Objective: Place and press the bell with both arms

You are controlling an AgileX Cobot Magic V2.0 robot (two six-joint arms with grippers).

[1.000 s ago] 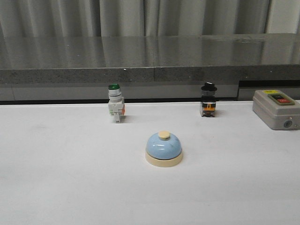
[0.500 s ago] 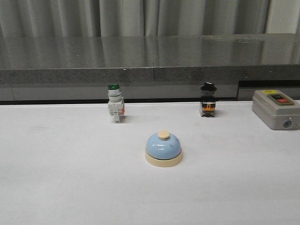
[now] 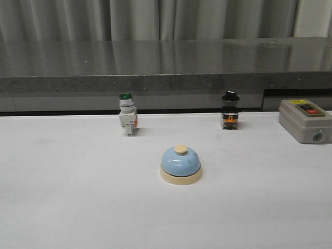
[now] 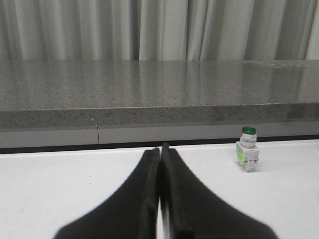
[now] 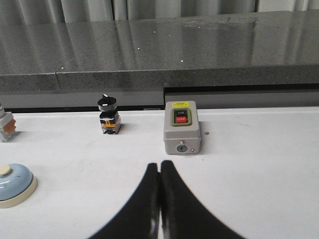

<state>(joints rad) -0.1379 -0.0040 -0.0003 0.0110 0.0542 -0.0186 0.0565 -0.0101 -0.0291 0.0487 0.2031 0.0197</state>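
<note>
Bell (image 3: 180,164) sits alone mid-table, green switch (image 3: 127,113) at eleven o'clock, grey box (image 3: 305,120) at two. Left gripper (image 4: 160,152) and right gripper (image 5: 159,167) are closed tight, holding nothing, maybe ready to poke.

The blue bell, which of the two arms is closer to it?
Right, probably. The bell shows at the edge of the right wrist view, off to the side of the shut right tool. The left tool, also shut, has no bell in its view, only a green-capped switch.
</note>
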